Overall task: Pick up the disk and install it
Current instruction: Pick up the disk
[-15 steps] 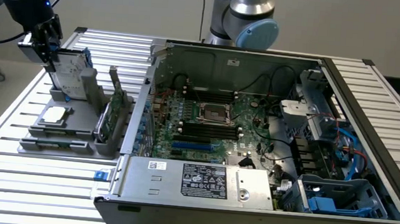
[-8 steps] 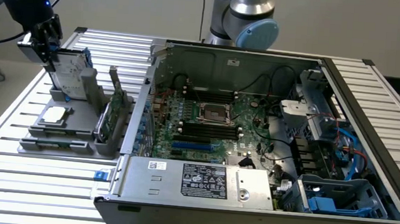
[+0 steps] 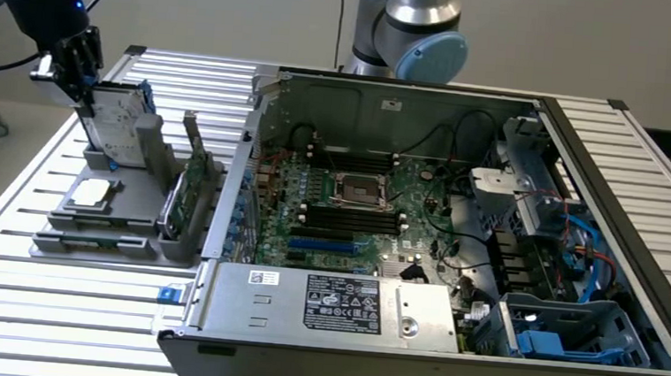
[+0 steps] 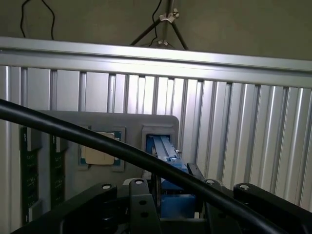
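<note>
the tool (image 3: 83, 90) straddles the upright silver-grey, blue-railed metal disk (image 3: 121, 122) slotted in the grey moulded tray (image 3: 95, 249); whether it is pinching, i cannot tell.

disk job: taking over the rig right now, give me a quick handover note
Gripper: down at the top edge of the disk; whether it has a grip does not show.
Disk: upright in its slot of the grey holder, at the exterior view's left, beside the open computer case.
Done: gripper is at the disk.
Left: disk not yet out of the holder and not yet in the case.
</note>
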Robot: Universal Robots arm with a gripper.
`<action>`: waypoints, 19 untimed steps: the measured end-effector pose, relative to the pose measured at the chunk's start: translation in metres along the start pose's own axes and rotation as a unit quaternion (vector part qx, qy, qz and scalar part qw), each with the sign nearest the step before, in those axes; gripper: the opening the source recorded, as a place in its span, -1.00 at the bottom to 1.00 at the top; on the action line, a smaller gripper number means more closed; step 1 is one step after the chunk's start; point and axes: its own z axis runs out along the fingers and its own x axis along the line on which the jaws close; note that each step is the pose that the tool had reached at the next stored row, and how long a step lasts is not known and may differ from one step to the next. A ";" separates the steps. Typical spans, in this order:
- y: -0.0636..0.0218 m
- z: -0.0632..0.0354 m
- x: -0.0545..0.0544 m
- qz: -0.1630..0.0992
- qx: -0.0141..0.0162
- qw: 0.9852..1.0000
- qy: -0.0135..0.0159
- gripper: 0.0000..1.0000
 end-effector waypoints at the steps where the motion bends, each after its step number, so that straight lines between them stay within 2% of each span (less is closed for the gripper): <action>1: 0.0000 -0.0002 0.000 0.001 -0.001 1.000 0.000 -0.18; 3: 0.0000 -0.0004 0.000 0.002 -0.002 1.000 0.000 -0.18; 5: 0.0000 -0.0004 0.000 0.004 -0.003 1.000 0.000 -0.33; 15: -0.0001 -0.0012 0.003 0.012 -0.008 1.000 -0.001 -0.34; 19: -0.0001 -0.0012 0.003 0.013 -0.008 1.000 -0.001 -0.34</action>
